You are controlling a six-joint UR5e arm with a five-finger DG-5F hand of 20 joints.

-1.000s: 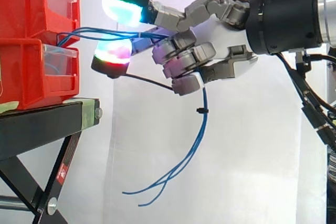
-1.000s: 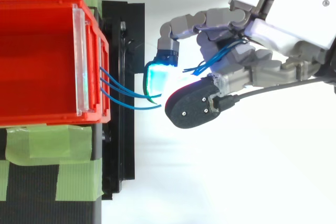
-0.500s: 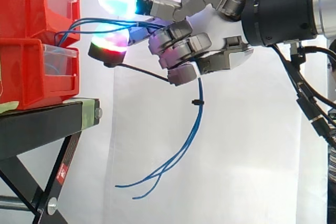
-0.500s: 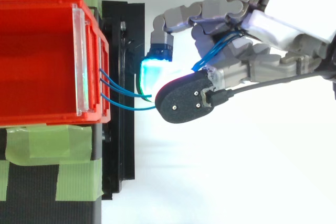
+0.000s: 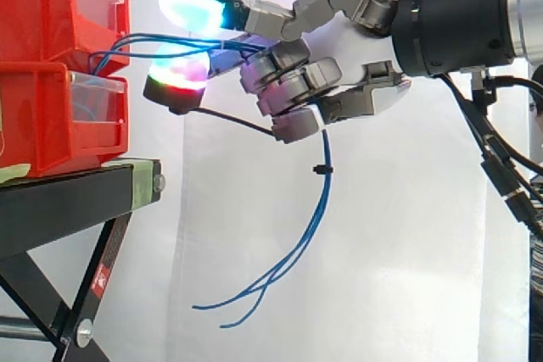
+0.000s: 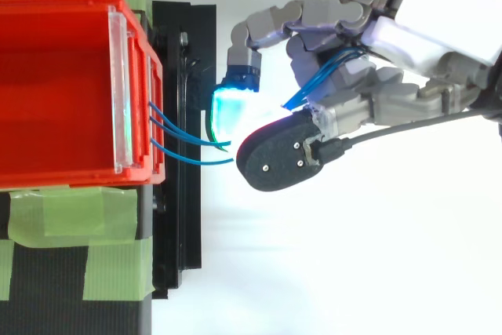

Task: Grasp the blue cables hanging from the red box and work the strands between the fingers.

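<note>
Step in hand: working the strands. The robot hand [image 5: 352,52] is curled round the cables [image 5: 317,201], just right of the red box [image 5: 51,116] on the stand [image 5: 68,201]. The cables leave the box front, run right between the two glowing pads [image 5: 193,8], pass through the curled fingers and hang free below, ends loose. Next move, as judged: roll the fingers against each other to shift the strands. Keep the pull light so the cables do not tear out of the box
</note>
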